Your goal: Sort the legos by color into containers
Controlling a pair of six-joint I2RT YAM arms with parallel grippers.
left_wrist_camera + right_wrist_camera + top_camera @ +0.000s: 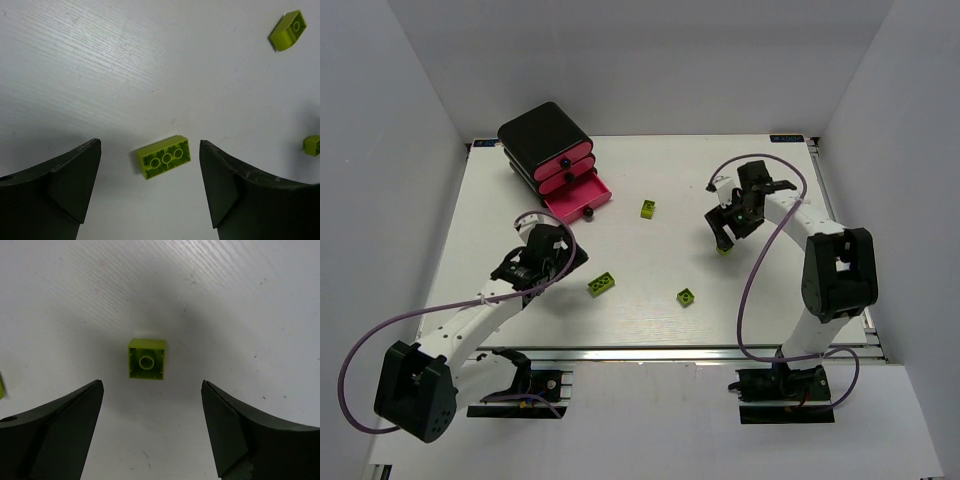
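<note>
Several lime yellow-green legos lie on the white table: one (648, 208) near the middle, a long one (601, 285), a small one (686, 297), and one (724, 250) under my right gripper. The black cabinet (545, 140) stands at the back left with its bottom pink drawer (578, 195) pulled open. My left gripper (568, 262) is open just left of the long lego, which lies studs-down between the fingers in the left wrist view (164, 157). My right gripper (723, 238) is open above a square upside-down lego (146, 360). No green or purple legos show.
The two upper pink drawers (565, 165) are shut. The left wrist view shows two more lime legos, one at the top right (287, 30) and one at the right edge (312, 145). White walls enclose the table on three sides.
</note>
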